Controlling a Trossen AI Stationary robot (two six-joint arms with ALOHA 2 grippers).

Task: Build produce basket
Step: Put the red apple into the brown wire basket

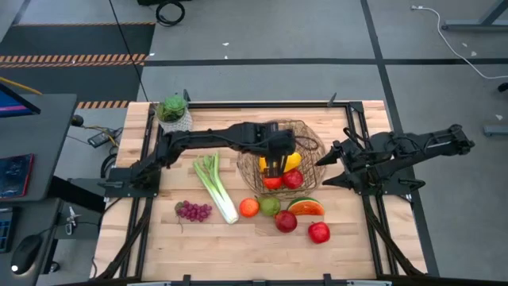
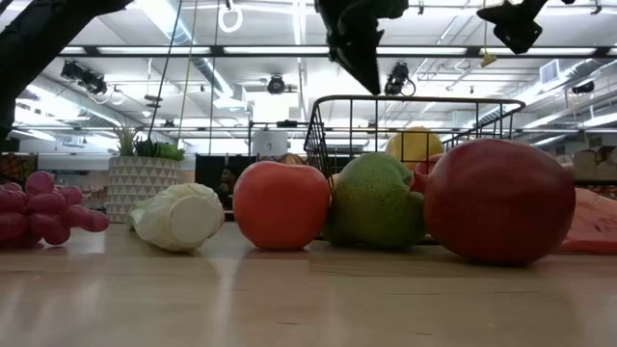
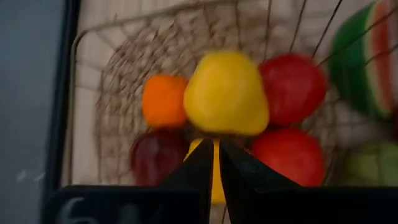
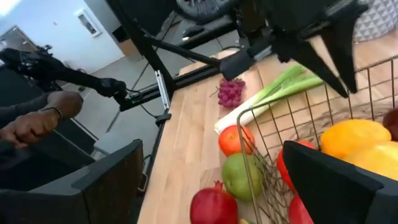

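Observation:
The wire basket (image 1: 308, 137) stands mid-table and holds a yellow pepper (image 3: 225, 93), an orange (image 3: 163, 99) and red apples (image 3: 292, 81). My left gripper (image 1: 274, 165) hangs over the basket's middle, pointing down, shut and empty; it stands above the rim in the low view (image 2: 355, 48). My right gripper (image 1: 328, 171) waits open at the basket's right rim (image 4: 249, 115), touching nothing. A leek (image 1: 216, 187), grapes (image 1: 193, 210), an orange (image 1: 249, 207), a green pear (image 1: 270, 206), a watermelon slice (image 1: 305, 207) and two red apples (image 1: 286, 222) lie on the table nearer the front.
A small potted plant (image 1: 173, 111) stands at the far left corner. The black frame rails (image 1: 361, 119) run along the table's sides. Bare wood shows along the near edge (image 1: 238, 254). A person's hands (image 4: 43, 118) are beyond the table's near edge.

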